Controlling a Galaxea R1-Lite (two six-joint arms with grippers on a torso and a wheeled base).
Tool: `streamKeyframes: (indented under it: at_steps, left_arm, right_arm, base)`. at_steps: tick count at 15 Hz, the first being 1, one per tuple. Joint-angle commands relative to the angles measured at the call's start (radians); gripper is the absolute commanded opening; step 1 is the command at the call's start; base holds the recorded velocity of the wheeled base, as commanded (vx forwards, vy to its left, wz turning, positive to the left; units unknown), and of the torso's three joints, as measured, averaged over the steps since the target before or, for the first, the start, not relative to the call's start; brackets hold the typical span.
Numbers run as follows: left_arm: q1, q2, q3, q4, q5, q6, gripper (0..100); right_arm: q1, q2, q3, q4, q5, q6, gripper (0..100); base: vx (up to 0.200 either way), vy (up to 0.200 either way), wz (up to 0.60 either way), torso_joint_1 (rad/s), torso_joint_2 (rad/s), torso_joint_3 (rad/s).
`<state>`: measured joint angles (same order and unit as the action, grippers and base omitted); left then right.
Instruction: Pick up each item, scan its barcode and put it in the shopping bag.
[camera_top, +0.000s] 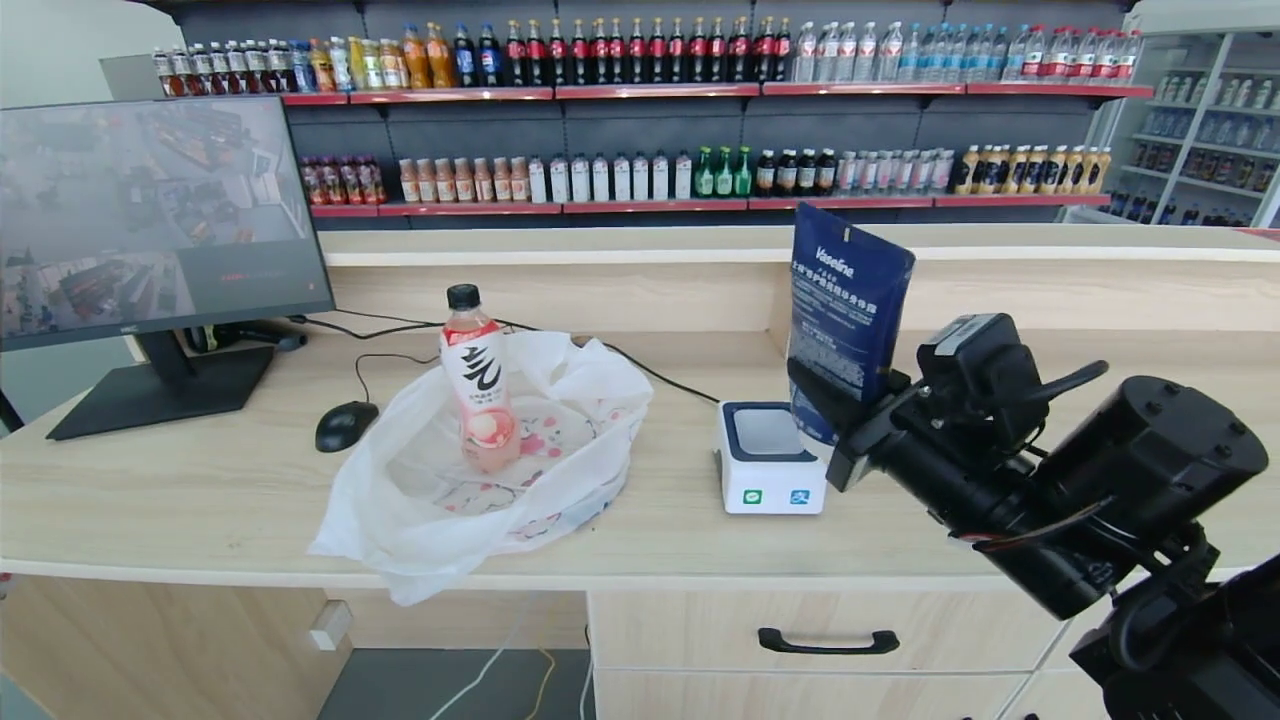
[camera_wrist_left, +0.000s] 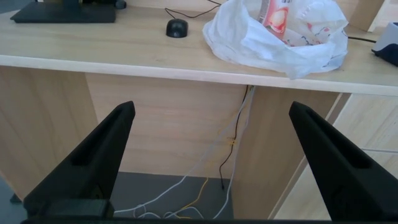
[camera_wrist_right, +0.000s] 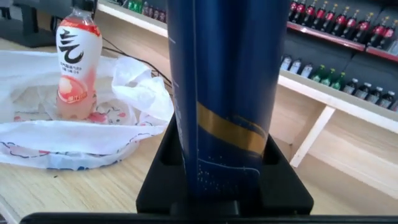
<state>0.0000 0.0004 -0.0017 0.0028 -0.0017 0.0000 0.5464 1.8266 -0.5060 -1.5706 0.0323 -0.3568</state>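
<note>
Holds blue pouch (camera_top: 848, 310) upright by its lower end in right gripper (camera_top: 830, 400), just above the right edge of white scanner (camera_top: 768, 460). Has pink bottle (camera_top: 480, 385) standing inside white shopping bag (camera_top: 420, 500), left of scanner on counter (camera_top: 150, 490). Hangs left gripper (camera_wrist_left: 211, 107) wide apart, empty, low before counter front.

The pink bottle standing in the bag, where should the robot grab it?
Probably the upper half of the pink bottle, at the label below its black cap. It stands upright and round, and the shopping bag bunches around its base, so the open left pincer would best come in level from the front, above the bag's rim.
</note>
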Motion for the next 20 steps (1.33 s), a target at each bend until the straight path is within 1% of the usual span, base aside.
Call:
streamKeyframes:
  at_steps: [1, 3, 5, 7, 10, 13, 14, 17, 18, 20]
  left_arm:
    - [0.000, 0.000, 0.000, 0.000, 0.000, 0.000, 100]
    - [0.000, 0.000, 0.000, 0.000, 0.000, 0.000, 100]
    - [0.000, 0.000, 0.000, 0.000, 0.000, 0.000, 100]
    - [0.000, 0.000, 0.000, 0.000, 0.000, 0.000, 100]
    - [0.000, 0.000, 0.000, 0.000, 0.000, 0.000, 100]
    - [0.000, 0.000, 0.000, 0.000, 0.000, 0.000, 100]
    - [0.000, 0.000, 0.000, 0.000, 0.000, 0.000, 100]
    - [0.000, 0.000, 0.000, 0.000, 0.000, 0.000, 100]
    - [0.000, 0.000, 0.000, 0.000, 0.000, 0.000, 100]
    - [0.000, 0.000, 0.000, 0.000, 0.000, 0.000, 100]
  right_arm:
    - [-0.014, 0.014, -0.002, 0.000, 0.047, -0.088, 0]
    - [-0.017, 0.025, -0.009, 0.000, 0.089, -0.214, 0]
    - [-0.017, 0.030, -0.011, 0.000, 0.109, -0.346, 0]
    - [-0.017, 0.042, -0.002, 0.000, 0.126, -0.445, 0]
    - [-0.017, 0.085, -0.016, 0.000, 0.185, -0.568, 0]
    - [-0.020, 0.151, -0.065, 0.000, 0.245, -0.614, 0]
    - [-0.042, 0.172, -0.088, 0.000, 0.290, -0.630, 0]
    - [-0.105, 0.218, -0.131, 0.000, 0.380, -0.676, 0]
    - [-0.149, 0.235, -0.160, 0.000, 0.414, -0.683, 0]
    - [-0.174, 0.270, -0.238, 0.000, 0.477, -0.688, 0]
  base:
    - [0.000, 0.000, 0.00, 0.000, 0.00, 0.000]
    - [0.000, 0.000, 0.00, 0.000, 0.00, 0.000]
    - [0.000, 0.000, 0.00, 0.000, 0.00, 0.000]
    - [0.000, 0.000, 0.00, 0.000, 0.00, 0.000]
    - [0.000, 0.000, 0.00, 0.000, 0.00, 0.000]
    - [0.000, 0.000, 0.00, 0.000, 0.00, 0.000]
    - [0.000, 0.000, 0.00, 0.000, 0.00, 0.000]
    - [0.000, 0.000, 0.00, 0.000, 0.00, 0.000]
    - [0.000, 0.000, 0.00, 0.000, 0.00, 0.000]
    - [0.000, 0.000, 0.00, 0.000, 0.00, 0.000]
